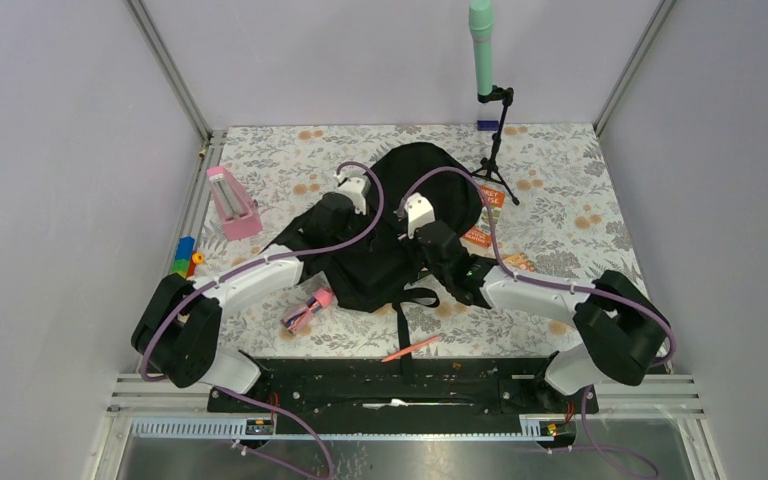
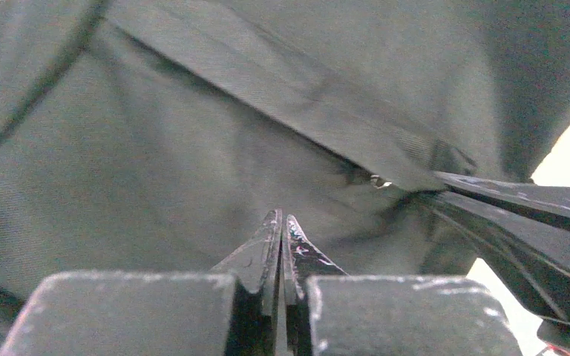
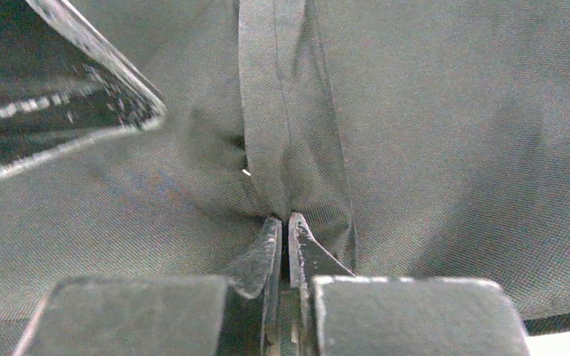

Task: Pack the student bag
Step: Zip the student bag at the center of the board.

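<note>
Student bag (image 1: 440,185) centred, strap over the mat's front edge; right claw (image 3: 284,220) clamped on its fabric strip, left claw (image 2: 282,216) together against fabric.

The only lettering in sight stands on the white and orange cover of a book (image 1: 487,214) that lies toward the far right part of the tabletop (image 1: 570,190), right against the right side of the student bag (image 1: 430,185). Light capitals run across the upper part of that cover, but they are too small and blurred to read in full. In both wrist views, the bag's black fabric shows no readable label, brand or number.
</note>
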You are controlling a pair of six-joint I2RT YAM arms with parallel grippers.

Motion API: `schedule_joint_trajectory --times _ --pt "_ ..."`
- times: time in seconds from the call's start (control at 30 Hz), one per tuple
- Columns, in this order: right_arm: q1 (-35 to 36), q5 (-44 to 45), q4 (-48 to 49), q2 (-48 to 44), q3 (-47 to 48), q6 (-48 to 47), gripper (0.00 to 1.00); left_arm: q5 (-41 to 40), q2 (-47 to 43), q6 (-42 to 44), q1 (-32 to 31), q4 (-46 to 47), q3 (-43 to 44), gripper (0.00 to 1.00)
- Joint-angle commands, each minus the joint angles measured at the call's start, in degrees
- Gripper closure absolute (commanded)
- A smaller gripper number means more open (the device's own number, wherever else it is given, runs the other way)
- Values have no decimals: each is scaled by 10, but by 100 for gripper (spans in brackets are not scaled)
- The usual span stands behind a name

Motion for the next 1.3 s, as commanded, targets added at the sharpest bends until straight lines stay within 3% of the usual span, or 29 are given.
schedule_joint_trajectory --times 0.0,0.23,0.4,0.57,0.7,0.83,0.97,1.27 --pt "-4 54 -10 -53 -19 12 100 -79 -8 3 6 -18 38 100" --pt "-4 48 -15 -87 -43 56 100 -87 15 -3 21 -32 62 100" --pt "-4 46 -18 -90 -44 66 100 32 -10 12 15 41 25 100" --pt "-4 47 -6 -99 -55 80 100 102 -62 1 4 89 -22 76" --pt "-4 42 6 -100 -62 93 100 124 -70 -59 -16 110 -34 55" --pt "-4 36 11 -98 -64 105 100 121 -53 -141 -34 150 -47 40" --pt "-4 30 11 -104 -68 111 100 111 -16 -199 -46 170 -43 37" --pt "-4 31 8 -117 -77 112 100 88 32 -223 -61 169 -17 37"
